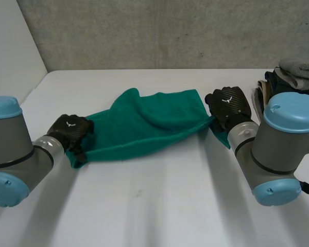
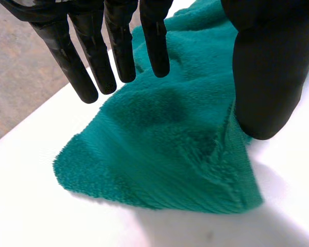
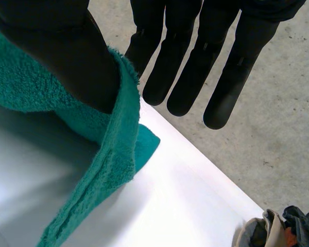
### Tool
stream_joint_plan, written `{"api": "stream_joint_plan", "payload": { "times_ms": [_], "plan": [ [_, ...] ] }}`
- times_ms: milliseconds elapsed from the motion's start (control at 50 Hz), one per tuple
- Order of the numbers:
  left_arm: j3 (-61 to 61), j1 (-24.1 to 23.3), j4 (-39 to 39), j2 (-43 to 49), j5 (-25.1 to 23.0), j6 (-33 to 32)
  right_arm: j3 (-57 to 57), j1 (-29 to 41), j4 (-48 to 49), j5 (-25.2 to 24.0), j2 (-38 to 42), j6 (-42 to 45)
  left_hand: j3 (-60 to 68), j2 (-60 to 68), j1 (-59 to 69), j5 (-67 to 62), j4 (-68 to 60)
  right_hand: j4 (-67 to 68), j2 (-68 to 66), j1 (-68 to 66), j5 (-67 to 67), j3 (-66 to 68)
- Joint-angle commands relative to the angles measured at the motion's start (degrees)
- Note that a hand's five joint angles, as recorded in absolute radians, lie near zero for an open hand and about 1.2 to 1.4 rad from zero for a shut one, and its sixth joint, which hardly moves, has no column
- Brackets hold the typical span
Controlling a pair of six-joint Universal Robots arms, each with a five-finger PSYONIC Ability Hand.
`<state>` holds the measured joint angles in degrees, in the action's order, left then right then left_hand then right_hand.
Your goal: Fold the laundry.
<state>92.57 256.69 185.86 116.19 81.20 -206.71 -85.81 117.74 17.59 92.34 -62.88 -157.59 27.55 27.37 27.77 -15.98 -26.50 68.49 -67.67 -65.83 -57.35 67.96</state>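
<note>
A green towel (image 1: pixel 144 123) lies bunched across the middle of the white table (image 1: pixel 144 206), stretched between my two hands. My left hand (image 1: pixel 69 129) is at the towel's left end. In the left wrist view its fingers (image 2: pixel 121 46) hang straight and apart just above the towel's corner (image 2: pixel 159 149), with the thumb (image 2: pixel 262 67) off to the side, so the hand is open. My right hand (image 1: pixel 229 105) is at the towel's right end. There the towel's edge (image 3: pixel 113 154) runs up between the thumb (image 3: pixel 67 51) and the straight fingers (image 3: pixel 188 67), pinched.
A pile of other laundry (image 1: pixel 293 77) sits at the table's back right corner, close to my right arm, and its edge appears beyond my right hand's fingertips (image 3: pixel 278 231). A grey wall stands behind the table.
</note>
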Motion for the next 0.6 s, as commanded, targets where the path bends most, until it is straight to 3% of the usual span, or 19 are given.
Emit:
{"api": "stream_joint_plan", "payload": {
  "times_ms": [20,120,200,280,300,360,500,600],
  "plan": [
    [1.0,-1.6,-0.4,0.3,0.7,0.5,0.1,0.1,0.1,-0.2,0.2,0.0,1.8,2.0,1.6,-3.4,-2.9,11.5,-12.3,-14.2,-12.6,12.0],
    [0.0,-2.3,-0.3,3.5,2.3,-0.2,0.1,-0.2,0.1,-0.1,0.1,0.0,2.8,3.0,2.6,-4.4,-3.9,11.5,-12.3,-14.2,-12.6,12.0],
    [-2.4,-2.1,1.8,6.8,5.0,-2.6,0.2,-0.7,0.1,-0.1,-0.3,0.4,12.1,12.3,11.9,-13.6,-13.1,11.5,-12.3,-14.2,-12.6,12.0],
    [-4.2,-0.7,5.4,8.5,9.0,-5.8,0.2,-1.6,-0.3,0.0,-0.9,0.4,35.2,35.4,35.0,-36.8,-36.3,11.5,-12.3,-14.2,-12.6,12.0],
    [-4.4,0.0,6.3,8.4,10.4,-6.8,0.0,-2.0,-0.4,0.0,-1.5,0.6,52.3,52.5,52.1,-53.9,-53.3,11.5,-12.3,-14.2,-12.6,12.0],
    [-4.0,0.6,7.8,7.3,12.0,-7.9,-0.4,-2.6,-0.6,-0.1,-2.3,1.7,52.4,52.6,52.2,-54.0,-53.5,11.5,-12.3,-14.2,-12.6,12.0],
    [-2.6,1.1,8.7,-9.6,9.2,-6.3,-0.2,-3.8,-3.6,-0.8,-5.8,8.8,52.4,52.6,52.2,-54.0,-53.5,11.5,-12.3,-14.2,-12.6,12.0],
    [-8.0,1.9,3.4,-22.8,4.8,-2.7,4.5,-4.6,-7.1,-1.6,-13.4,15.0,52.4,52.6,52.2,-54.0,-53.5,11.5,-12.3,-14.2,-12.6,12.0]
  ]
}}
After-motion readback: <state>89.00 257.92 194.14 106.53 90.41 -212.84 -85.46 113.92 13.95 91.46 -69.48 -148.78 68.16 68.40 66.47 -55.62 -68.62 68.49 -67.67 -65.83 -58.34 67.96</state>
